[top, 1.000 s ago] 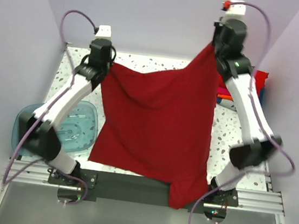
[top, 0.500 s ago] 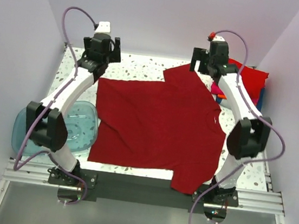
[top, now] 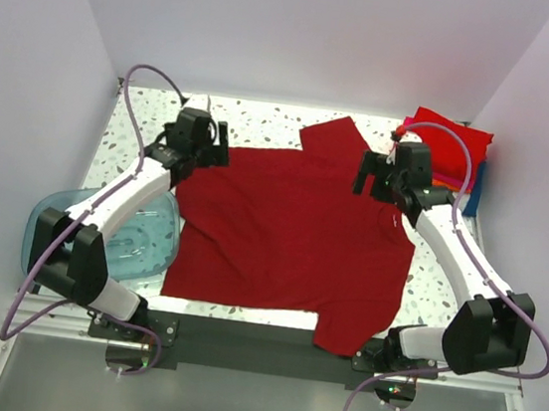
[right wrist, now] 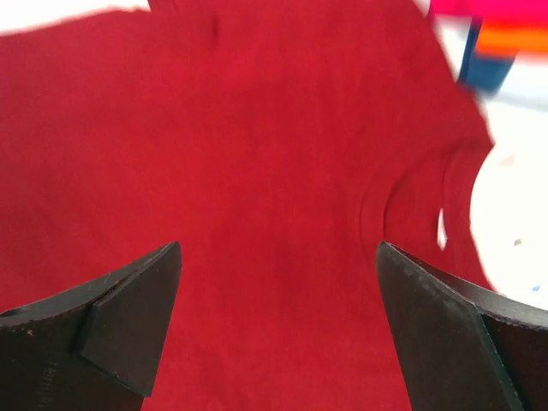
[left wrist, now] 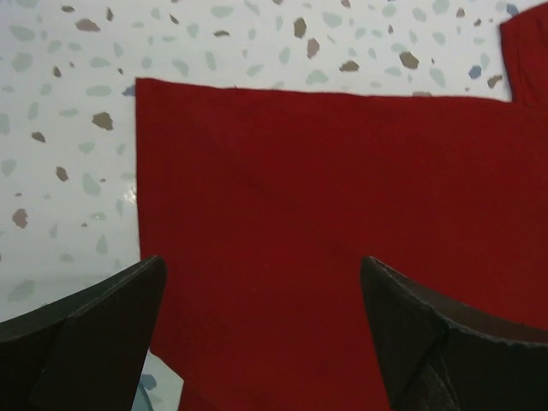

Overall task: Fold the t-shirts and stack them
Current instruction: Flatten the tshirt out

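The dark red t-shirt lies spread flat on the speckled table, one sleeve pointing to the back and one corner hanging over the near edge. My left gripper hovers open over the shirt's back-left corner, and the left wrist view shows that gripper with cloth below its spread fingers. Over the collar side my right gripper is open. In the right wrist view that gripper holds nothing above the shirt, the collar to its right. Folded t-shirts are stacked at the back right.
A translucent blue tub sits at the table's left edge beside the left arm. The folded stack shows magenta, orange and blue layers just past the collar. Walls close in the back and both sides.
Both grippers opened and let go of the dark red shirt, which dropped from hanging to lying flat. Both arms came down and drew back toward the near side.
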Robot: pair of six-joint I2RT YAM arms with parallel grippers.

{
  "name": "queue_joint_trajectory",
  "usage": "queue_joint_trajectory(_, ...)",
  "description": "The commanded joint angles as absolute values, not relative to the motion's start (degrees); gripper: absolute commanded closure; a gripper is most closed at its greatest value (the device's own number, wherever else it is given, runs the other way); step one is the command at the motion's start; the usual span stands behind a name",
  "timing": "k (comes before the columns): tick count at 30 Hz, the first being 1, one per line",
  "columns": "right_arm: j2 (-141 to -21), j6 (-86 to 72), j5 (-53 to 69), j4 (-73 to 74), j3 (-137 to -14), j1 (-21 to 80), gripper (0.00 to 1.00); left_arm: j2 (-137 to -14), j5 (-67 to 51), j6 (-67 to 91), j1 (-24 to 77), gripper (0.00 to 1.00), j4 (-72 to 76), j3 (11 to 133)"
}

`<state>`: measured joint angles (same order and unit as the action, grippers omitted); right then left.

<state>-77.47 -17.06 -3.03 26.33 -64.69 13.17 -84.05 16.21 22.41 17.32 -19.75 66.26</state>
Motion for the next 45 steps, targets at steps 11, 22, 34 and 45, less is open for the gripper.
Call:
queue_joint_trajectory(11, -78.83, -21.62, 1.67, 24.79, -56.61, 13.18, 0.01, -88.77, 14.95, 31.2, 23.03, 0.0, -16.53, 58.45)
queue_joint_trajectory(22, -92.01, -24.69, 1.84, 21.62, -56.42, 12.13, 0.02, -99.04, 14.68, 31.03, 23.03, 0.0, -13.01, 59.5)
queue_joint_trajectory(34, -102.74, -27.69, 8.44, 19.6, -58.0, 4.66, 0.02, -109.59, 12.83, 29.0, 23.03, 0.0, -11.77, 68.37)
queue_joint_trajectory(45, -106.7, -24.35, 8.44, 22.67, -63.89, 0.27, 0.03, -112.94, 13.88, 26.11, 23.82, 0.0, -12.39, 77.16)
